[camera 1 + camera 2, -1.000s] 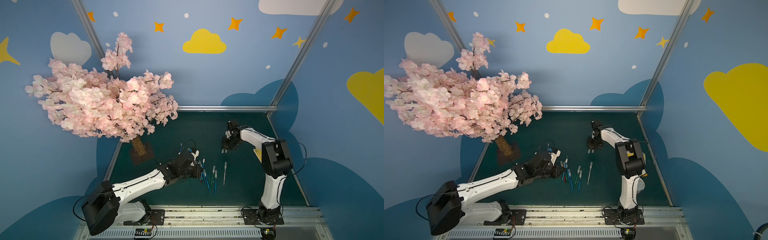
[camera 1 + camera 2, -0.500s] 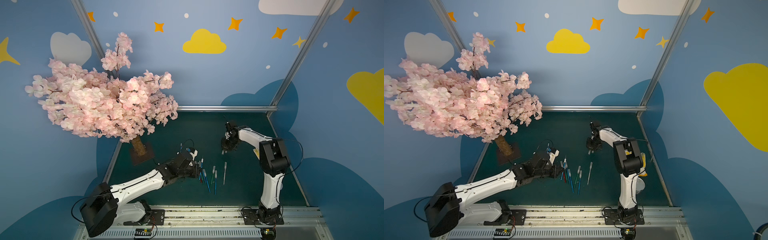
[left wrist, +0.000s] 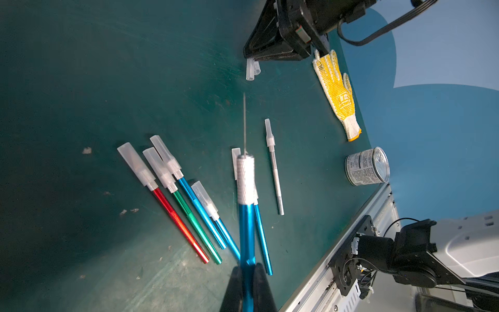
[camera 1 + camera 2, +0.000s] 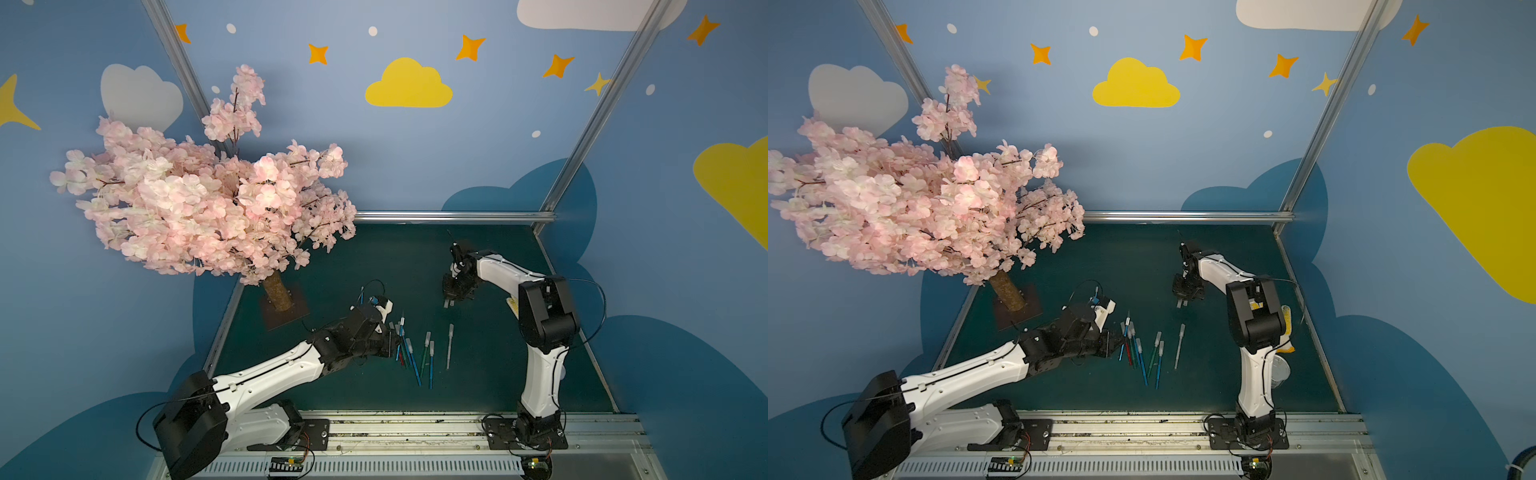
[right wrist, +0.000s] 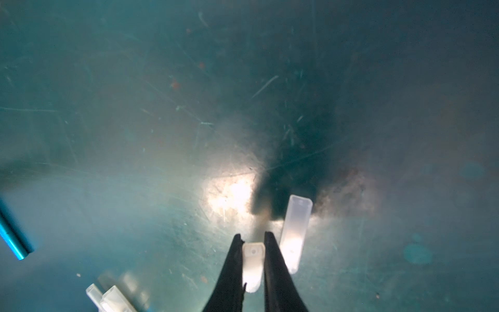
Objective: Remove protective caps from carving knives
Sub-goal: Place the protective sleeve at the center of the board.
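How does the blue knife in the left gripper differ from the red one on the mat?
The blue knife is clamped in the left gripper; the red knife lies loose on the mat. The blue knife's thin blade is bare; the red knife wears its translucent cap. Both are slim and pen-like.

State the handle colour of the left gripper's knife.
Blue; the knife shows best in the left wrist view.
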Tool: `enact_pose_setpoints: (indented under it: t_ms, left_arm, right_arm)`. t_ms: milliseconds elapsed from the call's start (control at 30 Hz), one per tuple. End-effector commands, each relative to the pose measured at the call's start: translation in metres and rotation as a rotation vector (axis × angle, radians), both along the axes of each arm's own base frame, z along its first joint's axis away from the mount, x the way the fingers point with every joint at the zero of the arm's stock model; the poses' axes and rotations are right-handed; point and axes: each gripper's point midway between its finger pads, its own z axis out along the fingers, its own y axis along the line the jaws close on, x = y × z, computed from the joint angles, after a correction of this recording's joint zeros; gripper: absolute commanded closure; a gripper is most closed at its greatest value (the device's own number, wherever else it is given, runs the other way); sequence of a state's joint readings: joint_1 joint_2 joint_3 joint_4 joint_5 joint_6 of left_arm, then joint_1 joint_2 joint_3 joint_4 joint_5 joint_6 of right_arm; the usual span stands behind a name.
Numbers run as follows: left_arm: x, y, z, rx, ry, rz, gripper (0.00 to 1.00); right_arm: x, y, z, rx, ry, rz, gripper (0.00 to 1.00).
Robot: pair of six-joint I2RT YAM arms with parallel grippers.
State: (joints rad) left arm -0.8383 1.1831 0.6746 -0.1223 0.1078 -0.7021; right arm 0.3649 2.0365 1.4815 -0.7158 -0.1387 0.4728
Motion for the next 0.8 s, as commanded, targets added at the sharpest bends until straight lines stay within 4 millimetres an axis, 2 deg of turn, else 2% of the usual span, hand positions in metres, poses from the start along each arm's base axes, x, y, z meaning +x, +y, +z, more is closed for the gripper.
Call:
enact_pose_setpoints:
  t_ms: [0,467,767]
  left_arm:
    - [0.0020,0.0039,-0.0006,0.012,-0.014,0.004,0.92]
    - [0.0064,0.0011,0.0002,0.020,-0.007,0.001,0.92]
    - [0.0080,-0.0002,0.0032,0.015,-0.012,0.000,0.93]
  right_arm:
    - [0.0030,0.0012,0.0128,-0.011,-0.019,0.009,0.93]
    - [0.0005,0.0011,0.0176,-0.005,-0.035,0.019,0.69]
    - [-0.0005,-0.0025,0.0203,-0.038,-0.038,0.028,0.68]
